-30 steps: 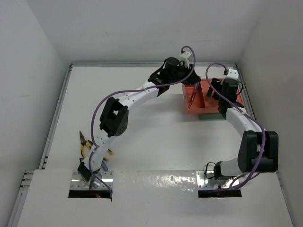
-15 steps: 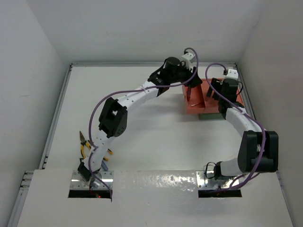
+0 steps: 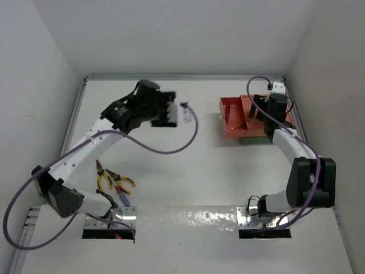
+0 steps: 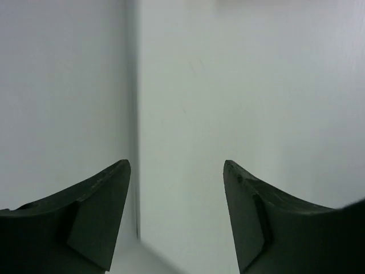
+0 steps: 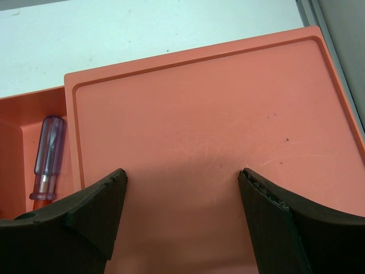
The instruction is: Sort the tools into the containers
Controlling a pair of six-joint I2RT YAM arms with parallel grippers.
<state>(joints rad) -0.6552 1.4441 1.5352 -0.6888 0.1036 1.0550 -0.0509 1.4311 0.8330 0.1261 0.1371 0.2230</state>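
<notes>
One tool binned, at least three waiting on the table (image 3: 188, 165)
A screwdriver (image 5: 45, 155) lies in one compartment of the orange-red tray (image 5: 217, 131) (the green tray (image 3: 251, 140) underneath shows only an edge). Yellow-handled pliers (image 3: 103, 178), a second pair (image 3: 122, 182) and a blue-handled screwdriver (image 3: 124, 197) lie by the left arm's base. The left gripper (image 4: 177, 171) is spread and empty, and the right gripper (image 5: 182, 177), likewise agape, hovers over the tray's flat closed top.

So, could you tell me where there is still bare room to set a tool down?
On the orange tray, the flat closed top is bare, under the right pincer. Its left compartment holds a screwdriver. The table's middle, between the left arm and the tray, is bare too. The near-left corner is crowded with pliers.
</notes>
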